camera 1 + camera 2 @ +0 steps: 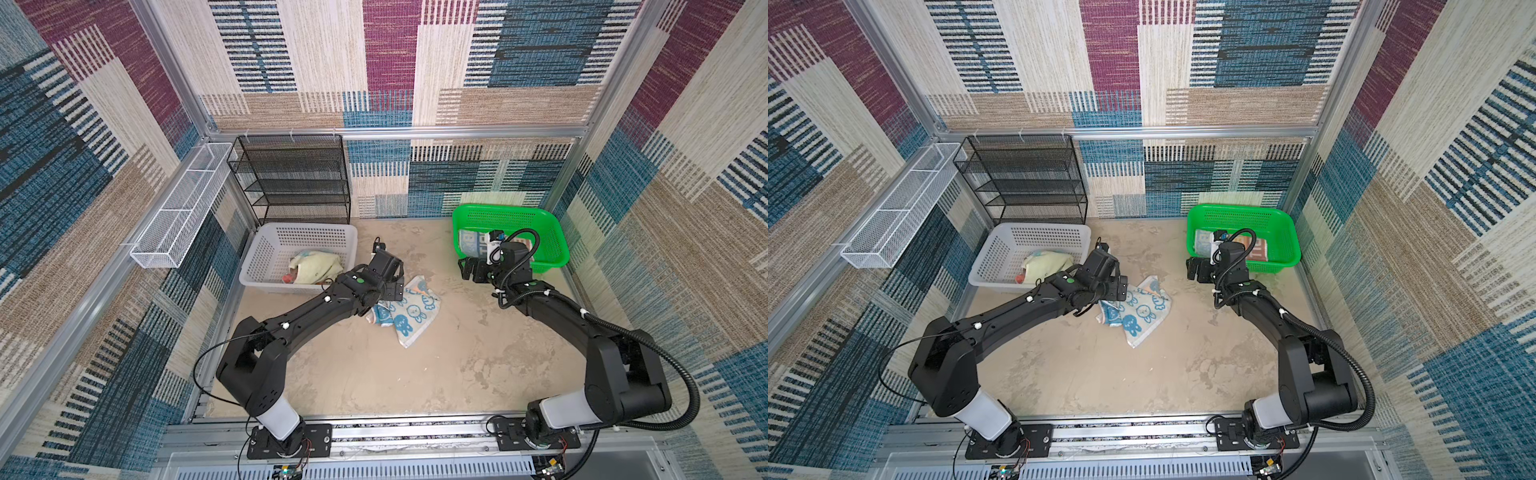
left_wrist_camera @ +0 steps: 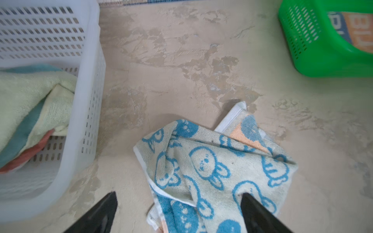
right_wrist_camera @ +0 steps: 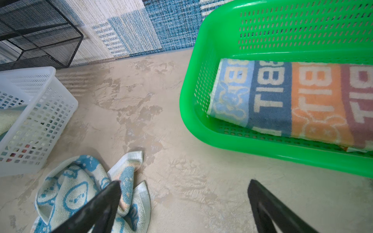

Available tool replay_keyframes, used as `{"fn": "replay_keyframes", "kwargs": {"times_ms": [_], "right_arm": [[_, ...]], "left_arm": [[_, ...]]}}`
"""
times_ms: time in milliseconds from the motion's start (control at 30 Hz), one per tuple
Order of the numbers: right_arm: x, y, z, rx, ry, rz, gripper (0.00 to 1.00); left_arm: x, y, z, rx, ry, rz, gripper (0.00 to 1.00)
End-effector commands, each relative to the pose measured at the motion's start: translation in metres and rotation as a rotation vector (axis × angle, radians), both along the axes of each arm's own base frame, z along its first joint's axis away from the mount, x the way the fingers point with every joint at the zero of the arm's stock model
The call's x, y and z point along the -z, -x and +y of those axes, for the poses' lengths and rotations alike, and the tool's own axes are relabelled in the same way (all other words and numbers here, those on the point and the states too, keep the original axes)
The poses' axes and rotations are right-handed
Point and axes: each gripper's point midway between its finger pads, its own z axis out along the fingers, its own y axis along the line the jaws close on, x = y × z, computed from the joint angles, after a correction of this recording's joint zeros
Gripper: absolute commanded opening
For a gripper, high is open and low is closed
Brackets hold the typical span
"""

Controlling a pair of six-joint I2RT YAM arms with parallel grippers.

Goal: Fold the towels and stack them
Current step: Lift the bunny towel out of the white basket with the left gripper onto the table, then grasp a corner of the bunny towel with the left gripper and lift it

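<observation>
With left claw and right claw spread and empty, flatten crumpled rabbit towel near worktop centre, pinch adjacent corners, draw taut before folding.

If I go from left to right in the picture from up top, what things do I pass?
In a top view: white wire tray on the wall → white basket → rabbit towel crumpled on the table → green basket.

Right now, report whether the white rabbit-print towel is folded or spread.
Crumpled, neither: the white terry towel with blue rabbit faces lies bunched on the table, edges overlapping.
</observation>
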Motion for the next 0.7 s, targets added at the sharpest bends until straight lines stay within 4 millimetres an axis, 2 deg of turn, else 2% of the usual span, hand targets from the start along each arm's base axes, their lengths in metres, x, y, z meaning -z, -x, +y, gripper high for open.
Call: {"fn": "replay_keyframes", "kwargs": {"times_ms": [0, 133, 400, 667], "right_arm": [[-0.003, -0.003, 0.003, -0.012, -0.004, -0.01, 1.0], [0.004, -0.004, 0.003, -0.014, 0.002, 0.012, 1.0], [0.007, -0.006, 0.001, -0.006, 0.014, 0.016, 1.0], [0.013, -0.005, 0.0, -0.003, 0.022, 0.022, 1.0]], "left_arm": [[-0.002, 0.015, -0.003, 0.083, -0.073, -0.026, 0.96], [0.009, 0.037, -0.017, 0.184, -0.111, -0.023, 0.94], [0.047, 0.074, -0.039, 0.353, -0.21, 0.038, 0.87], [0.077, 0.098, -0.071, 0.475, -0.215, 0.116, 0.71]]}}
